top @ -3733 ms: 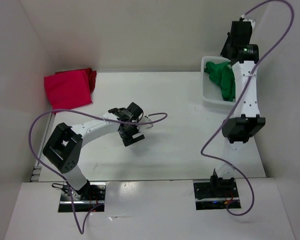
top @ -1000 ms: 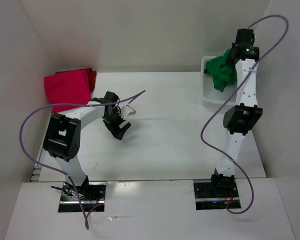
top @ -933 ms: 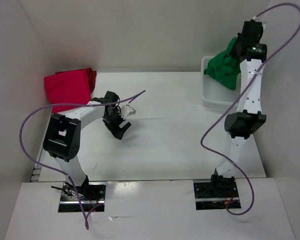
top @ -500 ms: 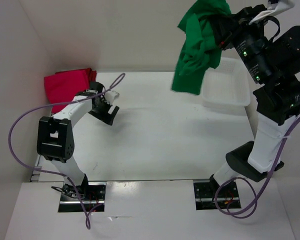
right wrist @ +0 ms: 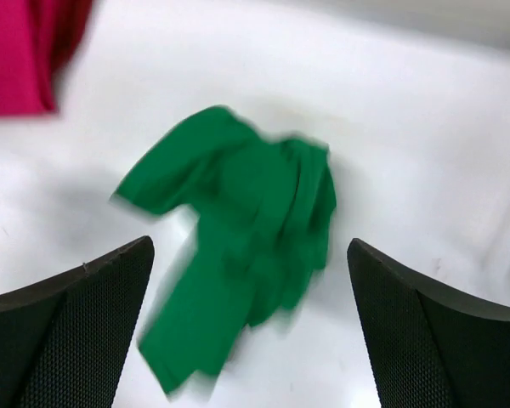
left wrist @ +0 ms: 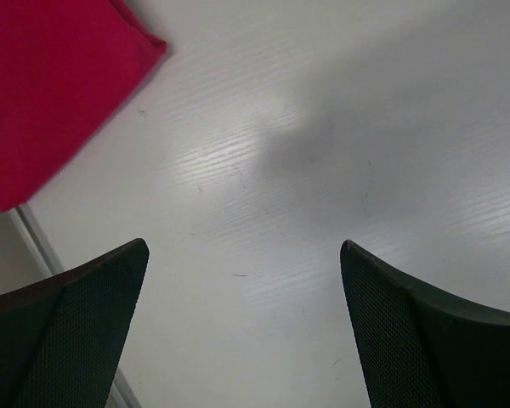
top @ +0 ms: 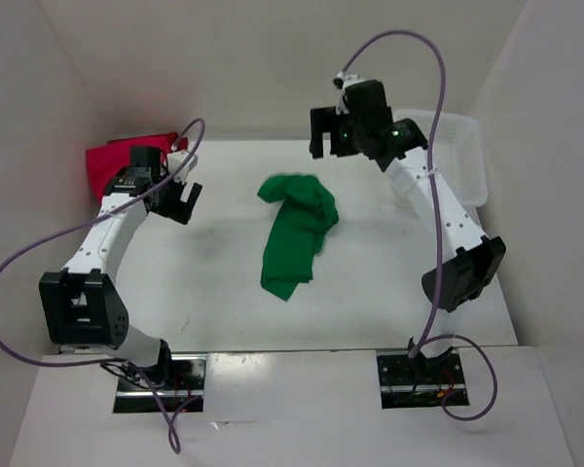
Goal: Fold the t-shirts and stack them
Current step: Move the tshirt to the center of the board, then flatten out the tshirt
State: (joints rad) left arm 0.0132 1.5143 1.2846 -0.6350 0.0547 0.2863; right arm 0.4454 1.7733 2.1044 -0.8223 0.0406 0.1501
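Observation:
The green t-shirt [top: 294, 232] lies crumpled and stretched out in the middle of the table, free of both grippers. It shows blurred in the right wrist view [right wrist: 238, 272]. My right gripper [top: 333, 146] [right wrist: 251, 241] hangs open above its far end, holding nothing. A folded crimson t-shirt [top: 107, 167] [left wrist: 51, 85] [right wrist: 13, 51] lies at the back left, with a dark red t-shirt [right wrist: 70, 30] showing at its edge. My left gripper [top: 180, 195] [left wrist: 242, 244] is open over bare table just right of the crimson shirt and partly covers it from above.
A white plastic basket [top: 465, 131] stands at the back right by the side wall. White walls close in the table on the left, back and right. The right arm's purple cable [top: 409, 44] arcs over the back.
The right arm lifted the green t-shirt out of the basket, swung it left and opened, dropping it mid-table. The left arm moved back and left toward the red shirts.

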